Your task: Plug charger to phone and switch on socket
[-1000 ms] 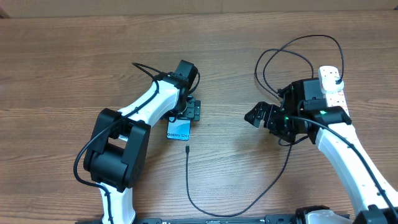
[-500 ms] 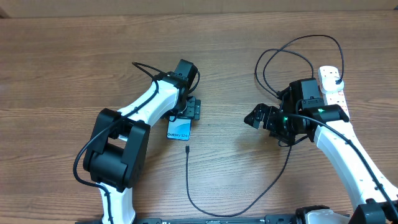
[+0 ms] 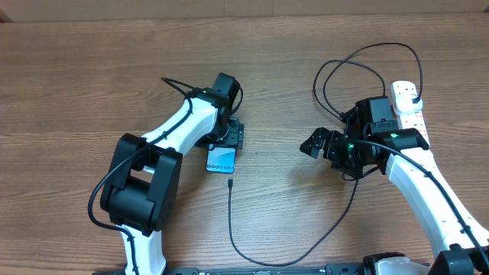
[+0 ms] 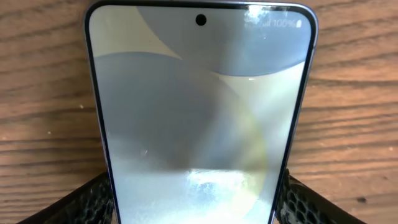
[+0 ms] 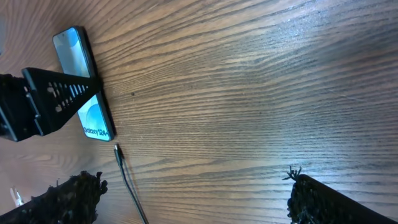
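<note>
Two arms reach over the wooden table [image 3: 76, 76]. Left of centre in the overhead view, the left pincer [image 3: 231, 137] points down over the phone [image 3: 221, 160], which lies flat with its lit screen up and the "Galaxy S24" text at its lower end. In the left wrist view both fingers [image 4: 87, 202] sit against the phone's long edges, one on each side, so this pincer grips the phone across its width.

Just below the phone's lower end lies the connector tip [image 3: 230, 183] of the charger [image 3: 231, 221]. It is near the phone but apart from it. From the tip, the thin black cable runs down, curves along the bottom of the frame, climbs to the right and loops near the top, ending at the socket [image 3: 409, 107].

Right of centre, the right pincer [image 3: 313, 143] faces left toward the phone. Its fingers [image 5: 68, 199] are spread wide with only bare table between them. The white socket lies at the upper right beside the right arm, red marks showing on it.
</note>
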`<state>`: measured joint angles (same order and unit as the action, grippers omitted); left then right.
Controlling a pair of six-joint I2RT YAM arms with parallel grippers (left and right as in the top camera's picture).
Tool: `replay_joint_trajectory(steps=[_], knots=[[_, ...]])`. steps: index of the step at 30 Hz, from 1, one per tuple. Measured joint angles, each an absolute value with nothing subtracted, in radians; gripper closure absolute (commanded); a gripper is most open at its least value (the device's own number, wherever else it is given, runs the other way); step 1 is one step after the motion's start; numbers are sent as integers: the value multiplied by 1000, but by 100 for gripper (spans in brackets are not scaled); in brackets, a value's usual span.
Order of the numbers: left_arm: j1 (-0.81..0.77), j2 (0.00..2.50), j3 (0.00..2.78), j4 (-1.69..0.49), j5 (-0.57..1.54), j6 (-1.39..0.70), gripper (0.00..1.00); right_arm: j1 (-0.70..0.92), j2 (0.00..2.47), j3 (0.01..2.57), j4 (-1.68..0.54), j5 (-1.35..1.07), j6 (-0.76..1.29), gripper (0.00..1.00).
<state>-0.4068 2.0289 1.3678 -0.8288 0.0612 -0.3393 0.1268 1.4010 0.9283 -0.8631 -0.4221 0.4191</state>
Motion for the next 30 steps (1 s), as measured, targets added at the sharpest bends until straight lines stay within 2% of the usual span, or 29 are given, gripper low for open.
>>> replay_joint_trajectory(steps=[6,14,26,28,30], knots=[[-353,2029,1383,-868,267,-340,29,141,1401,928,-863,-430,419,0],[-276,2050,1390,-876,636,-340,28,253,1401,928,-786,-480,423,0],[-273,2050,1395,-878,925,-300,28,431,1479,929,-635,-492,513,0],[-275,2050,1395,-879,940,-287,27,449,1508,929,-612,-493,527,1],[-277,2050,1395,-879,950,-278,26,463,1531,929,-590,-494,544,12]])
